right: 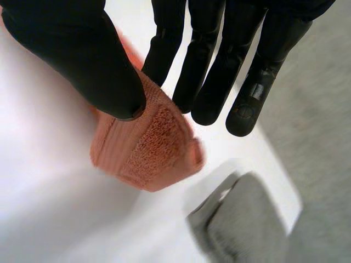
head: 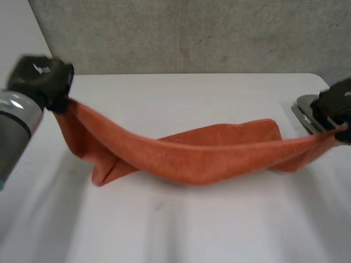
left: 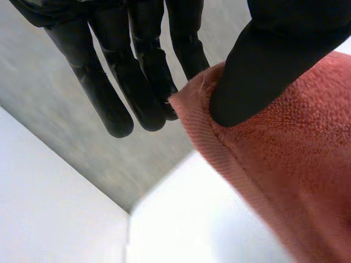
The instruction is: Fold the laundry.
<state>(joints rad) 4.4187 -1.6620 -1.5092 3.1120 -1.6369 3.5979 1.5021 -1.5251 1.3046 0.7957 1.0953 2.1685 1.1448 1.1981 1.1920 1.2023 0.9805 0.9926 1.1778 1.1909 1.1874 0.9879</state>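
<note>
One white table [head: 181,219] is spreading across your head view, and on it you are looking at an orange towel [head: 203,156] that is sagging in a long band, its middle hanging above the tabletop while both ends are hanging raised. Your left hand [head: 41,79] is pinching the corner at the towel's left end between thumb and fingers, as your left wrist view is showing. Your right hand [head: 337,107] is clamping the opposite corner the same way, thumb against fingers. Just beside that hand, a small grey object [head: 304,112] is lying near the table's right edge.
</note>
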